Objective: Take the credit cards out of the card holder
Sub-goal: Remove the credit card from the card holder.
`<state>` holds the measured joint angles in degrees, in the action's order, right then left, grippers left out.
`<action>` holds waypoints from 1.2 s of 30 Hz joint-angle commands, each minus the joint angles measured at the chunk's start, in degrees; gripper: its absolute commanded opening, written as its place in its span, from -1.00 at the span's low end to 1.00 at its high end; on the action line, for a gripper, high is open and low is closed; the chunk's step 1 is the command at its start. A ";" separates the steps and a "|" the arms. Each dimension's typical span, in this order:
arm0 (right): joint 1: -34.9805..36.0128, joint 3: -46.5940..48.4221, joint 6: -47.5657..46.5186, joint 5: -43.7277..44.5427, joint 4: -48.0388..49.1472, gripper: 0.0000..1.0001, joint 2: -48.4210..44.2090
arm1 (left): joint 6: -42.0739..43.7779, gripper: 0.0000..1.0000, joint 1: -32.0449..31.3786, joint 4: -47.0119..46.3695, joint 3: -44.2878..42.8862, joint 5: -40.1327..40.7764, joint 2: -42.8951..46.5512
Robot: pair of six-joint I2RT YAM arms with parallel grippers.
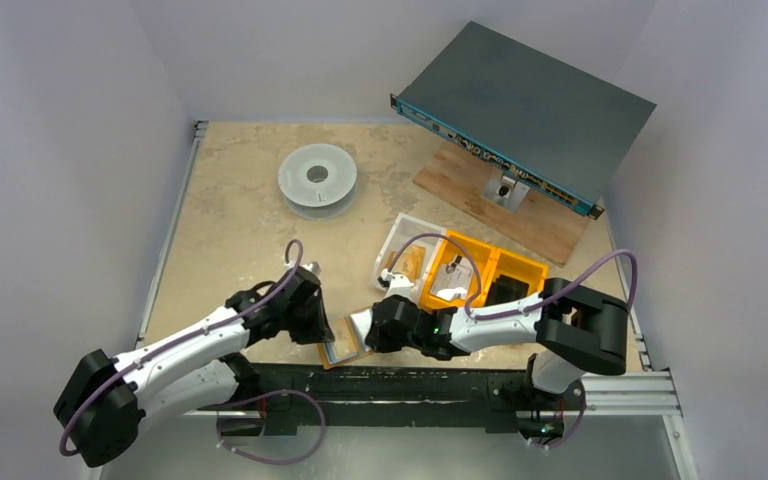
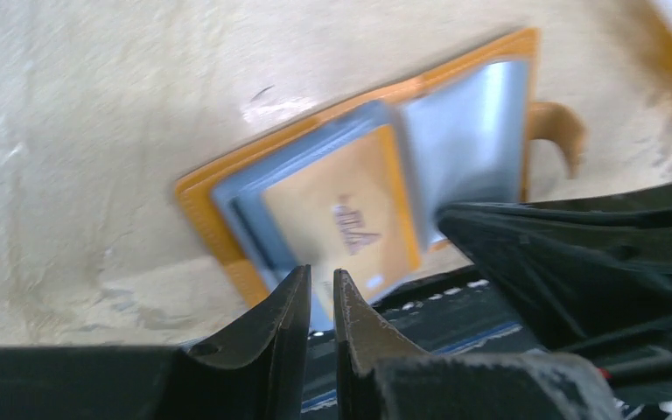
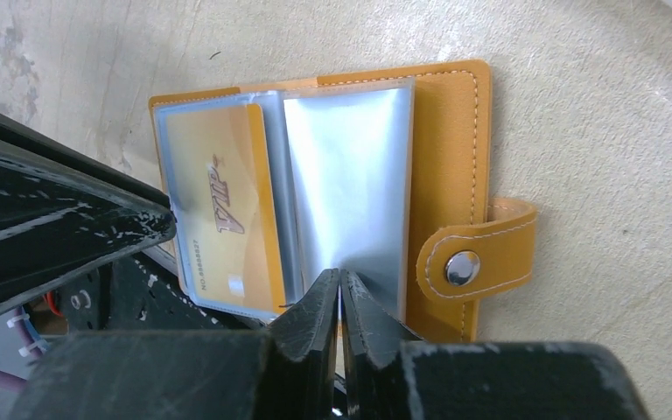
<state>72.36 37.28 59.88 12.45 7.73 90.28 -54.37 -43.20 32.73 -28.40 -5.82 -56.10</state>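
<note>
The card holder (image 1: pixel 343 345) lies open on the table by the front edge, between both grippers. In the right wrist view its mustard-orange cover (image 3: pixel 455 131) carries clear sleeves, a gold credit card (image 3: pixel 227 210) sits in the left sleeve, and the strap tab with its snap (image 3: pixel 464 267) sticks out to the right. My right gripper (image 3: pixel 341 273) is shut with its tips pinching the lower edge of the empty right sleeve (image 3: pixel 350 175). My left gripper (image 2: pixel 320 271) stands a narrow slit open just short of the card (image 2: pixel 350 210), with nothing between its fingers.
Orange plastic bins (image 1: pixel 485 275) and a white tray (image 1: pixel 405 250) stand right behind the right arm. A grey spool (image 1: pixel 317 178) sits at the back left. A grey flat box (image 1: pixel 525 105) on a wooden board (image 1: pixel 530 220) fills the back right. The black rail (image 1: pixel 410 380) runs beside the holder.
</note>
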 commanded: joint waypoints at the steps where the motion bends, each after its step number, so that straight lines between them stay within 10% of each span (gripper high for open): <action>1: 0.06 0.25 0.26 -0.44 -1.58 -0.90 1.85 | -5.03 -0.70 -0.05 0.76 4.64 4.46 4.38; 36: -10.54 -5.29 -2.22 -21.29 19.24 -0.51 2.11 | -0.70 -0.75 -0.04 -1.39 -0.83 3.01 -2.27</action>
<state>62.57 32.25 57.41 -4.75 20.38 90.98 -56.31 -43.20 32.40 -27.27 -2.70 -57.25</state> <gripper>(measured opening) 0.239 0.127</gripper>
